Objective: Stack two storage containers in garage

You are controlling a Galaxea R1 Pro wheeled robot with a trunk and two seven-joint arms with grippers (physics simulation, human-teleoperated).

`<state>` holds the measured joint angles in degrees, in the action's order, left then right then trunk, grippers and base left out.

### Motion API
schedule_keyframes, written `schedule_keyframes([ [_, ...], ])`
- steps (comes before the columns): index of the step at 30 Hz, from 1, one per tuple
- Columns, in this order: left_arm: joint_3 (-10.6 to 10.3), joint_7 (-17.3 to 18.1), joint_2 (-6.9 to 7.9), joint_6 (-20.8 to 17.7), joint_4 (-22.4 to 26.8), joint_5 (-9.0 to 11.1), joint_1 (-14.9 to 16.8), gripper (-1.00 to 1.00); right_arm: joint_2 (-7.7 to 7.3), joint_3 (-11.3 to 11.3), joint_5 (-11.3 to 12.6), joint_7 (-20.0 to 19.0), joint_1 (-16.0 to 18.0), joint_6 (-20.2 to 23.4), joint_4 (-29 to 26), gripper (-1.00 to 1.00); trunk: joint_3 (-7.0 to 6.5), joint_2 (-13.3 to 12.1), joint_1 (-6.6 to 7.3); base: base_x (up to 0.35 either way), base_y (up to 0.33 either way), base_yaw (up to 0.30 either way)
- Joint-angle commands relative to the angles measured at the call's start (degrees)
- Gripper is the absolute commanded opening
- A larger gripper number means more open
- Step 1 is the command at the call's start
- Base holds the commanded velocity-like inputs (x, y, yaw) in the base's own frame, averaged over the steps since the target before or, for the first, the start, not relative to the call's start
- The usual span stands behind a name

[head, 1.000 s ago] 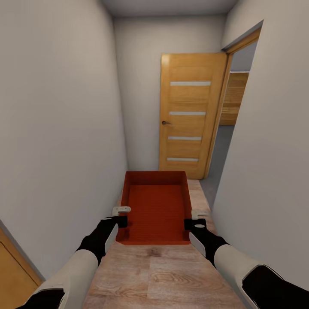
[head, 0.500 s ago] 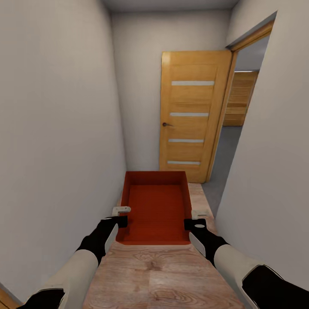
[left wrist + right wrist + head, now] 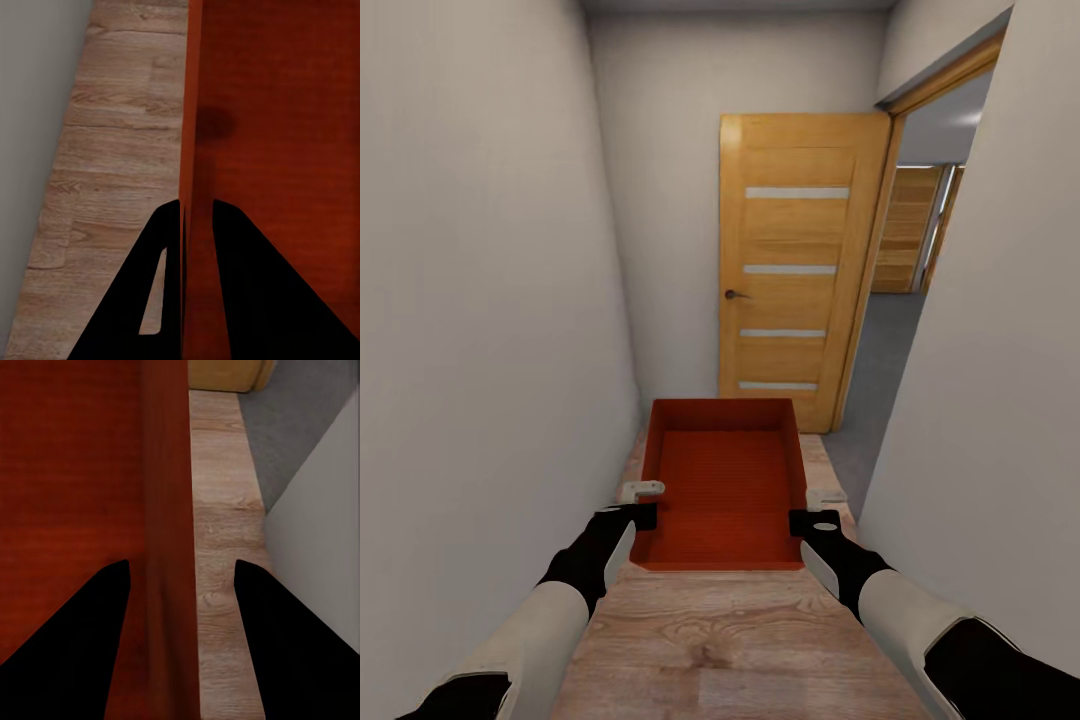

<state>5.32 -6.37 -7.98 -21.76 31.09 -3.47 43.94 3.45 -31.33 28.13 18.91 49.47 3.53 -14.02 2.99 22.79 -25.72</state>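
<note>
Since the earlier frames the whole view has swung slightly: the open door and its doorway sit a little further left and more of the room beyond shows, so the camera has moved with the robot; the container and both arms keep their place in the picture.

The narrow hallway of plain pale grey walls runs ahead over light wood plank flooring. At its far end stands an open honey-coloured wooden door with four frosted glass strips, and past it lies grey floor.

The orange-red rectangular open-topped storage container is carried in front of the trunk, above the planks, empty. The left hand is clamped on its left wall, one finger on each side. The right hand straddles the right wall; its fingers stand wider, so I cannot tell whether it grips.

As I judge it, this is mid-transport: one container is on its way, nothing yet placed or stacked.
</note>
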Motion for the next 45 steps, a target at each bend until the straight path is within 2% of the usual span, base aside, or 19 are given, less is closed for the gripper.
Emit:
schedule_keyframes([
  [1,0.75,-0.05,-0.65,-0.30,0.20,0.84,0.09,-1.00,-0.02,-0.47,0.00,0.69,0.01,0.33,0.05,-1.00,0.13,0.13,-0.07,0.322,0.000,-0.030],
  [45,0.75,-0.05,-0.72,-0.38,0.20,0.84,0.11,-1.00,-0.02,-0.41,0.00,0.69,0.01,0.33,0.05,-1.00,0.13,0.13,-0.07,0.322,0.000,-0.001],
])
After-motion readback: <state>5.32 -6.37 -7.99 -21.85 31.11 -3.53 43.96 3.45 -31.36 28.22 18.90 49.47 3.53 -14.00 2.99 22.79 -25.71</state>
